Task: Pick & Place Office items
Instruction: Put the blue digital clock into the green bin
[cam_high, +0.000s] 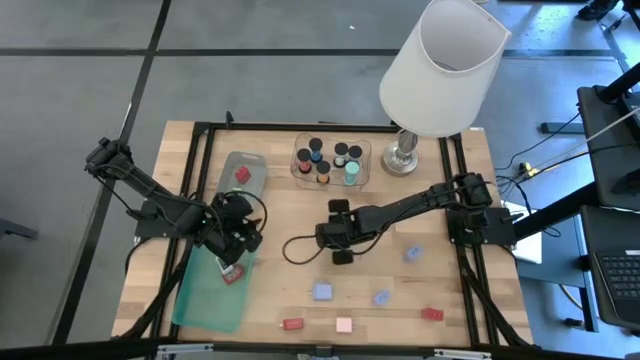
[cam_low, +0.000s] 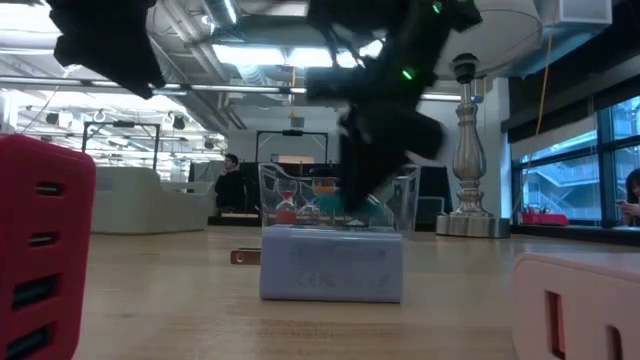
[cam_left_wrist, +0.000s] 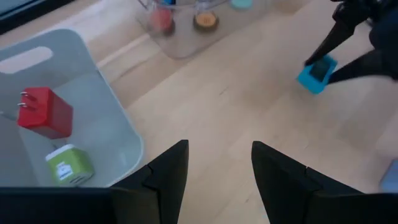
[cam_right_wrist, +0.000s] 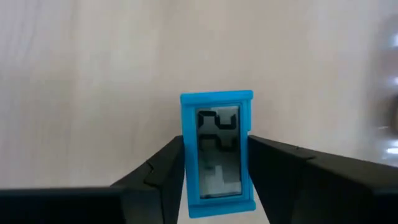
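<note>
A small bright-blue block (cam_right_wrist: 217, 149) with a clear window sits between the fingers of my right gripper (cam_right_wrist: 216, 146), which is shut on it over the table's middle (cam_high: 340, 240). The left wrist view shows the same block (cam_left_wrist: 317, 73). My left gripper (cam_left_wrist: 217, 149) stands open and holds nothing, above the right rim of the pale green tray (cam_high: 215, 290). A red block (cam_left_wrist: 43, 112) and a green block (cam_left_wrist: 68, 165) lie in that tray. Coloured cylinders, mostly with black tops, stand in a clear tray (cam_high: 330, 160) at the back. My right gripper pinches the blue block by its two long sides (cam_right_wrist: 186, 155) between its two fingers (cam_right_wrist: 155, 174). The fingers slant down from above and run along the block's length. The block's far end sticks out past the fingertips, and the block seems lifted a little off the table.
A white-shaded lamp (cam_high: 440, 70) stands at the back right. Loose blocks lie toward the near edge: blue ones (cam_high: 322, 291) (cam_high: 381, 297) (cam_high: 412, 253), red ones (cam_high: 293, 324) (cam_high: 432, 313) and a pink one (cam_high: 344, 324). A dark cable loops beside my right gripper (cam_high: 295, 250).
</note>
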